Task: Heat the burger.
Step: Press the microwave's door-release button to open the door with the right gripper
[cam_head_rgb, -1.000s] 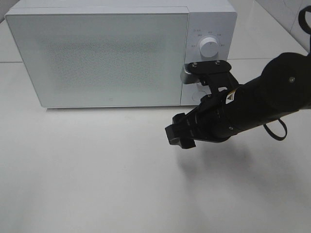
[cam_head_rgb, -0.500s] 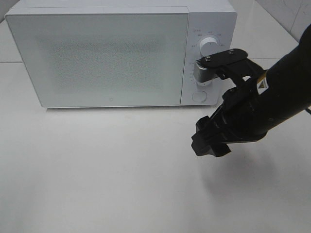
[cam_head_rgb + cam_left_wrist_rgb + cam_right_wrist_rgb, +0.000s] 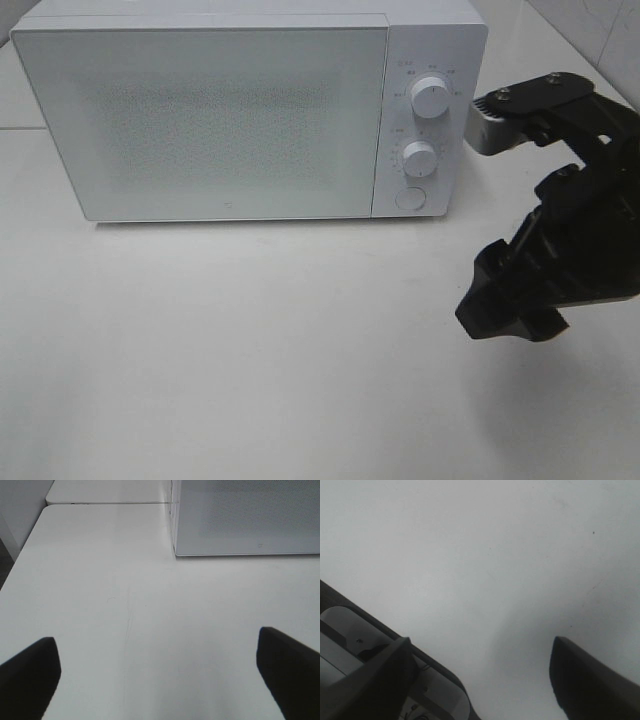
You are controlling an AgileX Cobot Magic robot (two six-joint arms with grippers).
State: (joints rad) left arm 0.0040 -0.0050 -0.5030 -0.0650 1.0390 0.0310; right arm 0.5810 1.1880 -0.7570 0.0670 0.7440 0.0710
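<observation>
Exterior high: microwave (image 3: 230,110) far centre-left on table (image 3: 250,380); door (image 3: 200,150) closed and frosted, contents unreadable.
Burger: not visible in any view. Direction from the jaws and long axis: cannot tell. Probably behind that door.
Right gripper (image 3: 512,318): near right, jaws wide, empty; nearer arm to knobs (image 3: 430,97).
Left gripper (image 3: 157,672): jaws spread wide, empty, facing microwave's near-left corner.

The left gripper (image 3: 157,680) hangs over the bare white surface (image 3: 100,580), jaws wide apart and empty. A white microwave (image 3: 245,515) stands ahead.
</observation>
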